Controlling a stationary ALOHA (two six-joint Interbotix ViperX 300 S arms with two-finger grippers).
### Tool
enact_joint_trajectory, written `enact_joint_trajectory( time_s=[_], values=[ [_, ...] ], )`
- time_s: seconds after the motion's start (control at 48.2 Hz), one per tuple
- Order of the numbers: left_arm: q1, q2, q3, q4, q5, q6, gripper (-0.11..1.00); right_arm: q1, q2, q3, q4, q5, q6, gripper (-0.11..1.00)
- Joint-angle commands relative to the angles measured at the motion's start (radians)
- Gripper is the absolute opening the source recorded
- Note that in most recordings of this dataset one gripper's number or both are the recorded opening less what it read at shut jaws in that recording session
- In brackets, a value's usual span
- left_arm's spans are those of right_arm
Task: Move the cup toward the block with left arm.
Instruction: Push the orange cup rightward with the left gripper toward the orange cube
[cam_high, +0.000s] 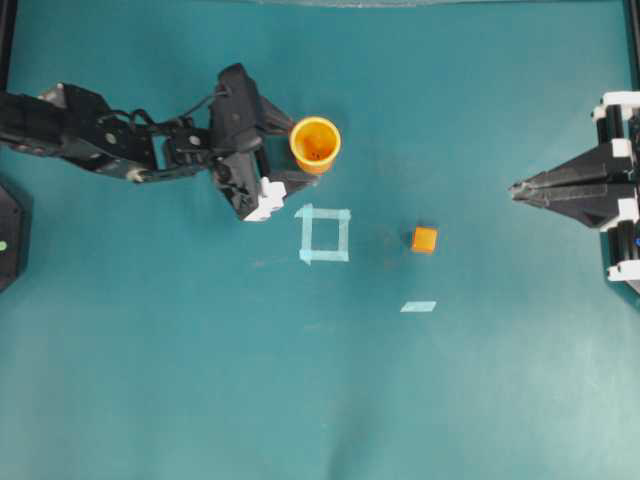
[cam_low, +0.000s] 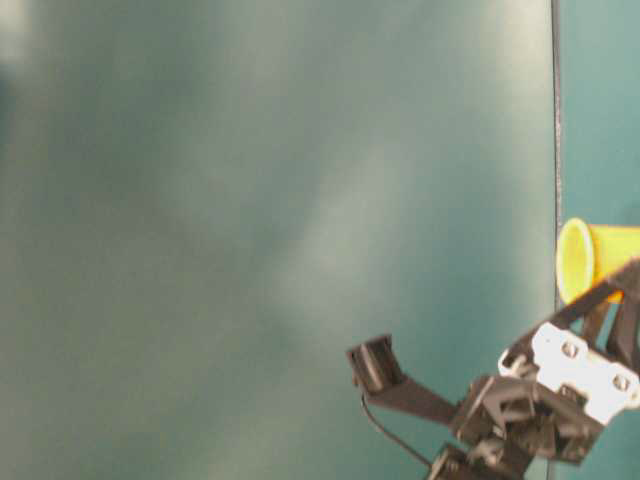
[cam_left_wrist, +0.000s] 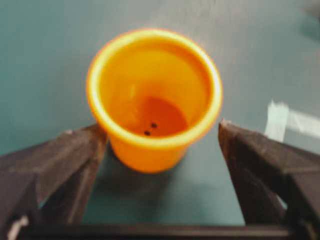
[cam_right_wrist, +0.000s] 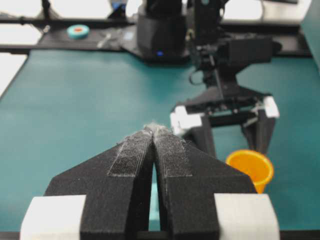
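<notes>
1. Upper left of the overhead view, the left gripper (cam_high: 292, 160) stood spread wide around the cup (cam_high: 315, 144), gripping nothing; the block (cam_high: 424, 239) sat well apart at lower right, so the move was not yet made. The right gripper (cam_high: 517, 188) was pinched together.
2. At the table-level view's right edge, the glossy yellow cup (cam_low: 590, 258) flared at its rim.
3. Between dark wedge fingers (cam_left_wrist: 65, 160), the left wrist view showed smooth round plastic.
4. From the right wrist view, fuzzy pads (cam_right_wrist: 130, 152) met.

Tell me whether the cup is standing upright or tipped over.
Upright: the cup stands on its base with its round rim facing up, between the open left gripper fingers.
</notes>
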Motion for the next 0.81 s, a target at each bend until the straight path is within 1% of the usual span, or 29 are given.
enact_joint_trajectory(
  time_s=[0.0,0.207,0.373,0.456,0.539,0.56,0.788],
  values=[
    [0.002,0.014,-0.049,0.000,-0.011,0.000,0.87,0.000,0.002,-0.028,0.002,-0.008,0.002,0.01],
    [-0.002,0.089,-0.120,0.002,-0.009,-0.003,0.87,0.002,0.002,-0.028,0.002,-0.006,0.002,0.01],
    [-0.005,0.098,-0.146,0.000,0.000,0.005,0.86,0.000,0.002,-0.029,0.000,-0.005,0.003,0.01],
    [-0.008,0.095,-0.143,0.000,0.002,0.008,0.80,0.002,0.002,-0.029,0.002,-0.005,0.003,0.01],
    [-0.014,0.087,-0.140,0.002,0.002,-0.002,0.67,0.002,0.002,-0.029,0.000,-0.003,0.003,0.01],
    [-0.017,0.084,-0.140,0.000,0.003,-0.002,0.66,0.002,0.002,-0.028,0.000,-0.003,0.003,0.01],
    [-0.075,0.012,-0.156,0.000,0.006,0.012,0.65,0.000,0.000,-0.029,0.000,0.000,0.003,0.01]
  ],
)
